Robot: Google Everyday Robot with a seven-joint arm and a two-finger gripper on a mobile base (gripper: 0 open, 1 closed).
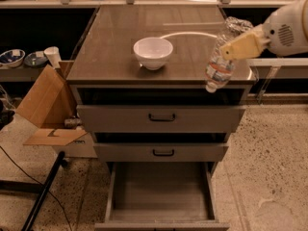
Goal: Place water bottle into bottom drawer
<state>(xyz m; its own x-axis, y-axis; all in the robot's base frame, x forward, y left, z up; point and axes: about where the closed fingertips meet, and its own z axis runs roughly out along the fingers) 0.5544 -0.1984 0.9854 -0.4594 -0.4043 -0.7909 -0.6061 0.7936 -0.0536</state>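
Fingers (242, 44) of the gripper (231, 50), tan and wedge-shaped, are clenched on the upper part of the water bottle (219, 69). The bottle hangs tilted in the air at the front right corner of the cabinet top (115, 42), its lower end just past the edge. The bottom drawer (161, 198) stands pulled out and bare far below, to the left of the bottle. My worry is the grip: crinkled plastic is thin and slick, and held high and askew it may swivel or slip on the way down. It could also clip the middle drawer (162, 152) above the opening. The white bowl (153, 52) sits well apart and looks safe.
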